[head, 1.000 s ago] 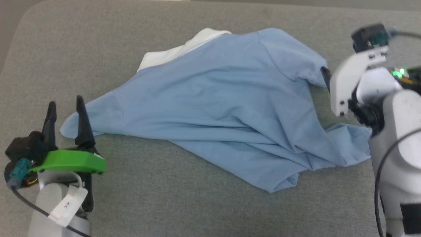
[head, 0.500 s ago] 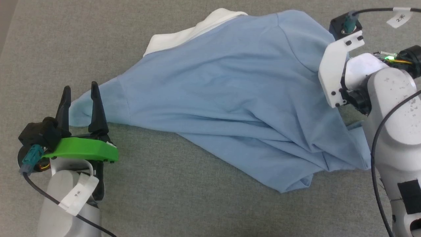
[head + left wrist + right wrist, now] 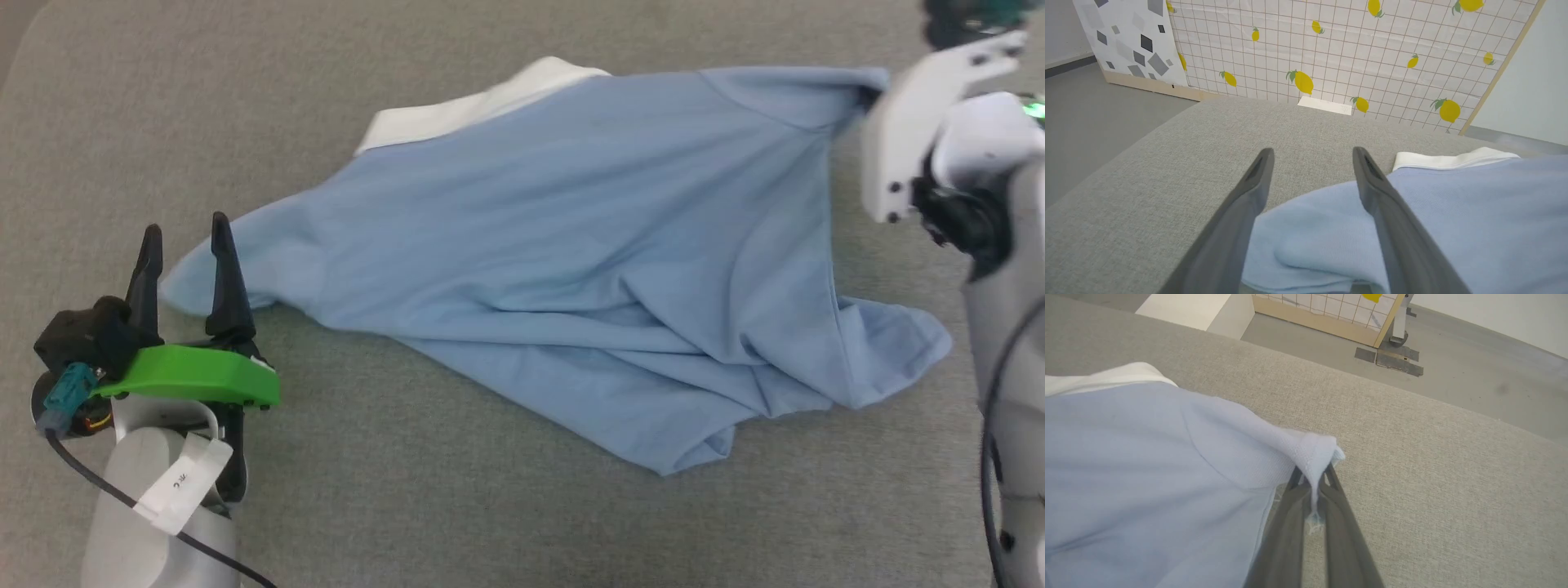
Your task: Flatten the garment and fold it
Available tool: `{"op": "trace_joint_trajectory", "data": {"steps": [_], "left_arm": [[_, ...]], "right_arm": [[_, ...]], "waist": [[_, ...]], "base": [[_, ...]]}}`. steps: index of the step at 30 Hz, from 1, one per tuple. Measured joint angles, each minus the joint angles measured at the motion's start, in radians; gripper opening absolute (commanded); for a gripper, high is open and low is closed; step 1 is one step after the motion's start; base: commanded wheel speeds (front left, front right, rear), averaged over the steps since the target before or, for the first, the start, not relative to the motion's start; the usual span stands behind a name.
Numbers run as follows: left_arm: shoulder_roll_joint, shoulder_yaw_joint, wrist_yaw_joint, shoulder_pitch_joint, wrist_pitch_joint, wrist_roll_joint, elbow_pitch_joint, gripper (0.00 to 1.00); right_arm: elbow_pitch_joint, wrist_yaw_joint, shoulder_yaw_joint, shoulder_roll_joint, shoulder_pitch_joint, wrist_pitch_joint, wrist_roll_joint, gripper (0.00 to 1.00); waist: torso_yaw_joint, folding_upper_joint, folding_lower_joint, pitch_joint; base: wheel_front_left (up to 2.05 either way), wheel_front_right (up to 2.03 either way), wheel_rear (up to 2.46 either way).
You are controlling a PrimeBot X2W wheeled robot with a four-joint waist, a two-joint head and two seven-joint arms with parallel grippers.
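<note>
**A:** Left first. The left gripper (image 3: 185, 227) has its fingers spread wide and holds nothing. Its tips straddle the end of the left sleeve (image 3: 273, 257), which lies on the grey woven cushion (image 3: 408, 506).

**B:** Where is the garment?

**A:** The light blue T-shirt (image 3: 571, 245) lies across the middle of the cushion. Its white neck panel (image 3: 473, 106) is at the far edge. The body is creased and the hem (image 3: 694, 445) is bunched at near right. It is not flat yet.

**B:** Right side?

**A:** The right gripper (image 3: 1312, 475) has its fingers pinched shut on a tuft of knit at the far right sleeve corner (image 3: 1314, 447). The far edge of the shirt runs taut toward it.

**B:** Handling?

**A:** Judgement: soft, light, limp knit. It should stretch and drag rather than move as one sheet, and it is not fragile. A small pinch could slip. The best holds look like the sleeve ends or shoulder seams, taken as an opposed pair so that tension draws the creases out.
</note>
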Motion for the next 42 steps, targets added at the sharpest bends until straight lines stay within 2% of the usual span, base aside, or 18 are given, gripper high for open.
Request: {"op": "trace_joint_trajectory", "data": {"steps": [7,11,17,18,19,20,23,28,34,38,42], "left_arm": [[0.003,-0.001,0.0,0.013,0.0,-0.001,0.005,1.0],[0.005,-0.001,0.0,0.025,0.002,-0.009,0.006,1.0],[0.006,-0.004,0.0,0.03,0.01,-0.016,0.011,1.0],[0.007,-0.004,0.0,0.032,0.014,-0.019,0.012,1.0],[0.007,-0.004,0.0,0.035,0.016,-0.02,0.014,1.0],[0.007,-0.005,0.001,0.039,0.018,-0.02,0.017,1.0],[0.008,-0.005,0.001,0.051,0.024,-0.025,0.021,1.0],[0.011,-0.006,0.004,0.065,0.03,-0.028,0.027,1.0],[0.011,-0.007,0.013,0.074,0.049,-0.036,0.029,1.0],[0.016,-0.008,0.024,0.072,0.072,-0.037,0.031,1.0],[0.029,-0.02,0.027,0.032,0.134,-0.037,0.049,1.0]], "right_arm": [[-0.154,0.0,-0.101,-0.006,0.261,0.015,0.029,0.0],[-0.212,0.0,-0.127,0.039,0.447,0.05,0.082,0.0],[-0.259,0.0,-0.156,0.104,0.592,0.072,0.125,0.0],[-0.267,0.0,-0.167,0.113,0.6,0.054,0.126,0.05],[-0.27,0.0,-0.174,0.119,0.607,0.04,0.13,0.42],[-0.276,0.0,-0.182,0.126,0.614,0.021,0.134,1.0],[-0.309,0.0,-0.219,0.139,0.625,-0.06,0.147,1.0],[-0.393,-0.001,-0.298,0.15,0.626,-0.268,0.149,1.0],[-0.41,-0.001,-0.34,0.158,0.626,-0.459,0.151,1.0],[-0.393,-0.001,-0.332,0.163,0.626,-0.528,0.157,1.0],[-0.372,-0.001,-0.323,0.164,0.618,-0.548,0.157,1.0]], "waist": [[-0.04,0.0,-0.0001,-0.053],[-0.06,0.0,-0.0001,-0.075],[-0.075,0.0,-0.0002,-0.096],[-0.077,0.0,-0.0002,-0.099],[-0.078,0.0,-0.0001,-0.101],[-0.079,0.0,-0.0001,-0.104],[-0.082,0.0,-0.0002,-0.115],[-0.081,0.0,-0.0002,-0.137],[-0.08,0.0,-0.0001,-0.152],[-0.081,0.0,-0.0002,-0.14],[-0.077,0.0,-0.0001,-0.117]], "base": [[0.0,0.0,0.0],[0.0,0.0,0.0],[0.0,0.0,0.0],[0.0,0.0,0.0],[0.0,0.0,0.0],[0.0,0.0,0.0],[0.0,0.0,0.0],[0.0,0.0,0.0],[0.0,0.0,0.0],[0.0,0.0,0.0],[0.0,0.0,0.0]]}}
